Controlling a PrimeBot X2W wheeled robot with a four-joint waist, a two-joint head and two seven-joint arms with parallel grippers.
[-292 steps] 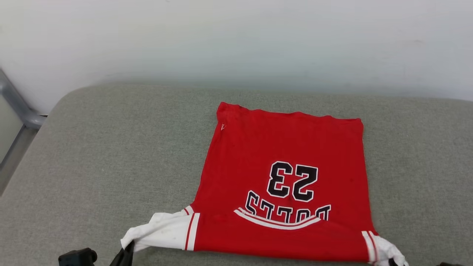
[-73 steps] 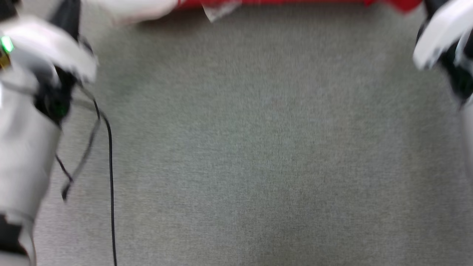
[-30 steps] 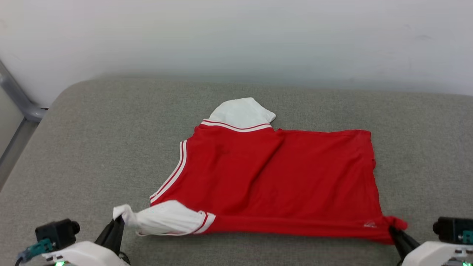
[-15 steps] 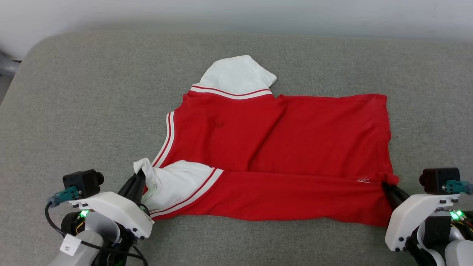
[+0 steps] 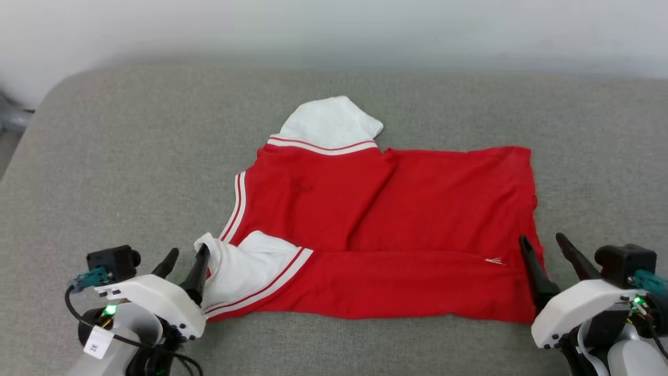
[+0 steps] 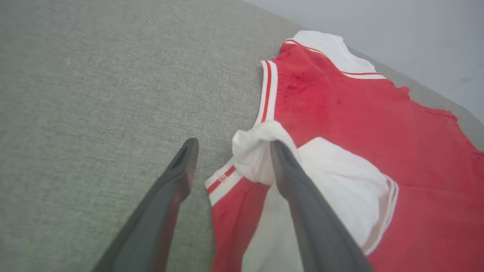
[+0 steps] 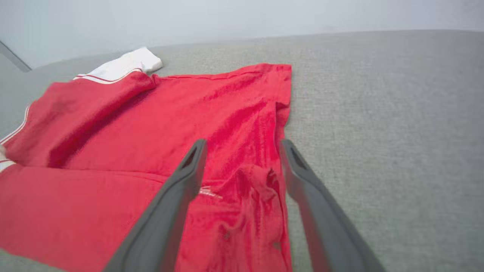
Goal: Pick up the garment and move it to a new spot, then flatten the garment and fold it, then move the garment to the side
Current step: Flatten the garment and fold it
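Note:
The garment, a red T-shirt with white sleeves, lies on the grey cushion with its near strip folded over the body. One white sleeve points to the far side, the other lies at the near left. My left gripper stands open at that near sleeve; in the left wrist view a bunched white tuft rests against the inner finger. My right gripper is open over the near right hem corner, and the right wrist view has crumpled red cloth lying loose between the fingers.
The grey fabric cushion stretches wide to the left and right of the shirt. A pale wall runs along its far edge. A grey metal bar shows past the cushion's far left corner.
Both grippers have opened, letting go of the white sleeve and the red hem corner, which now lie on the cushion. The head camera has tilted up slightly.

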